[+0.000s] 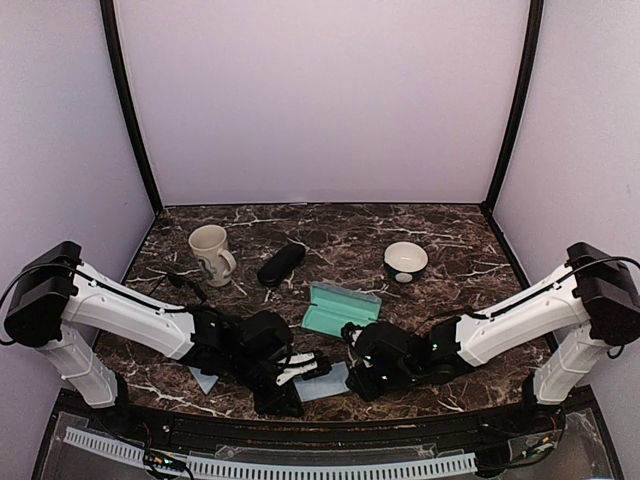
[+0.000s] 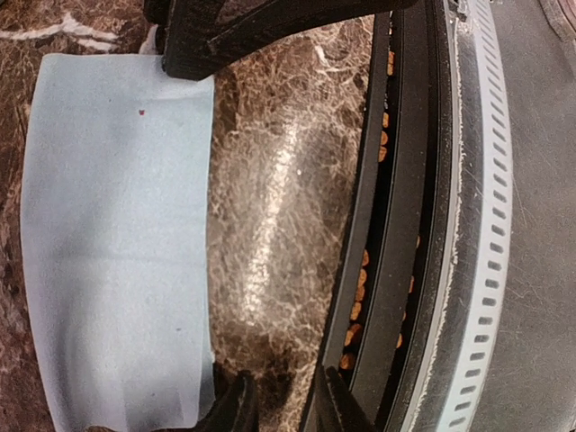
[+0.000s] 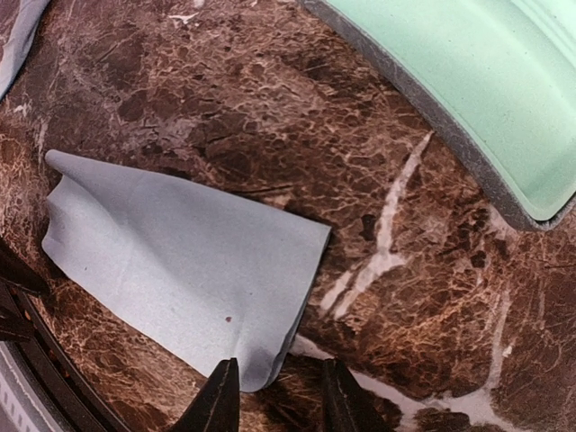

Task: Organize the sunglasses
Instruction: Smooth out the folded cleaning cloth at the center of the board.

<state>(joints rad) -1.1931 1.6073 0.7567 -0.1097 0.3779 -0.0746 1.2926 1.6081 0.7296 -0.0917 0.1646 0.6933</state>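
Both hands sit low at the near edge of the counter (image 1: 450, 235), I judge to deal with the cloth (image 3: 180, 270) before any glasses go into the open case (image 3: 468, 81). My left hand (image 2: 283, 409) is spread with nothing between its tips. My right hand (image 3: 277, 400) is spread too, the cloth's corner at the gap, unpinched. Both wrist views show that corner. Only the top view shows the sunglasses (image 1: 188, 288), if that thin dark shape by the mug (image 1: 210, 250) is a pair. I cannot find the second.

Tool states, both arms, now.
Left tool: partly open, empty.
Right tool: partly open over the cloth corner, not gripping.
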